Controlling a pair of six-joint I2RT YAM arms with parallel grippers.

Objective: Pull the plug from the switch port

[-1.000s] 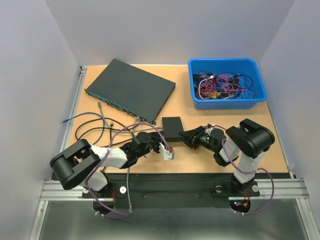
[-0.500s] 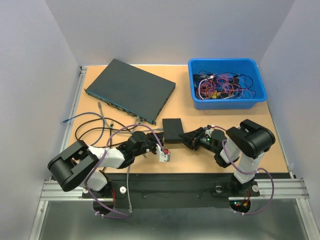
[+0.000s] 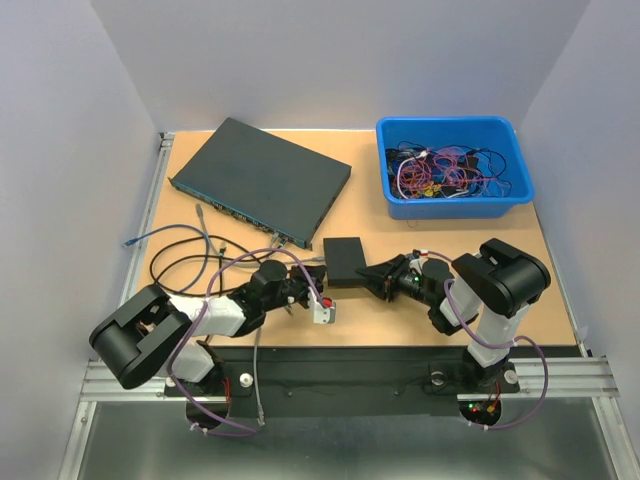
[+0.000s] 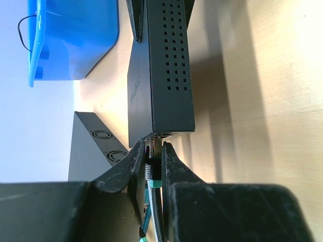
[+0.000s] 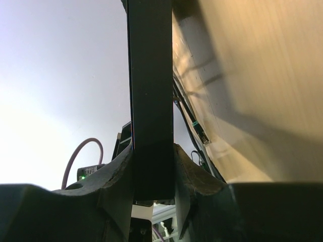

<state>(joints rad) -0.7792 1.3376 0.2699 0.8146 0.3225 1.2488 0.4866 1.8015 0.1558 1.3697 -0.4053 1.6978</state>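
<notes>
Switch (image 3: 346, 256): counter (image 3: 400, 225) centre, being clamped by right end effector (image 5: 153, 154) from 3 o'clock. Plug (image 4: 150, 162): being pinched at the switch's 8 o'clock end by the nearly closed left end effector (image 4: 153, 147). It is apparently still seated, so extraction is being awaited.

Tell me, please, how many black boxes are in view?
2. The large box lies at the back left of the table. The small box is near the front middle, gripped by the right claw, while the left claw pinches the plug at its end. None seems hidden.

left hand (image 4: 152, 149) pinches the plug (image 4: 150, 161) where it meets the black switch (image 4: 166, 75); blue bin (image 4: 75, 35) beyond.
</notes>
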